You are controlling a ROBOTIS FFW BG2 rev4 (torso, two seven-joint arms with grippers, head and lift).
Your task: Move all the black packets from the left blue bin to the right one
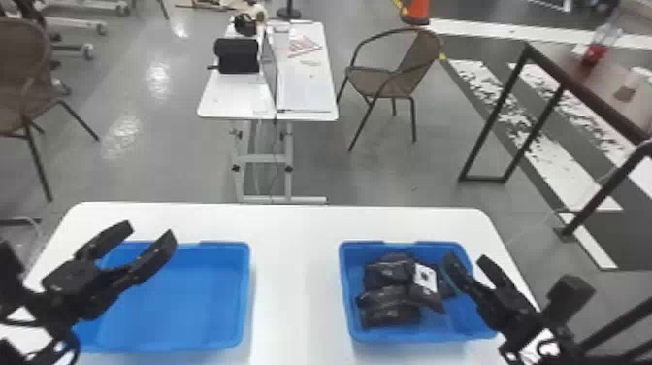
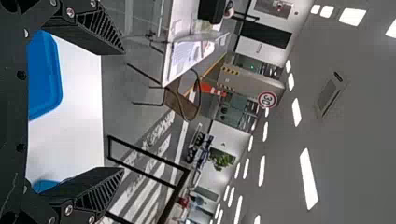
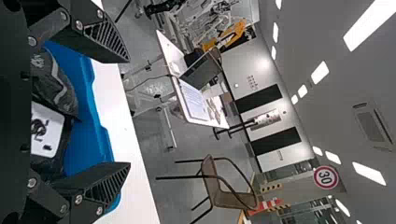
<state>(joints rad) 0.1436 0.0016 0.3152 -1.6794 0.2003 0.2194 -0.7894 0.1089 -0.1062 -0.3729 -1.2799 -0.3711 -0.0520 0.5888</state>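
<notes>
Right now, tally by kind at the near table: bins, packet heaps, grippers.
Blue bins: 2 (left bin, right bin)
Heaps of black packets: 1 (in the right bin; they overlap, exact packet count unclear)
Grippers: 2 (left gripper, right gripper)
Total: 5

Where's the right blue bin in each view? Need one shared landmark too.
Head view: lower right, black packets inside the right blue bin, right gripper over its side.
Left wrist view: just a corner, beside one finger of the left gripper.
Right wrist view: partly shown, rim running between the fingers.
Shared landmark: brown chair beyond the table.
</notes>
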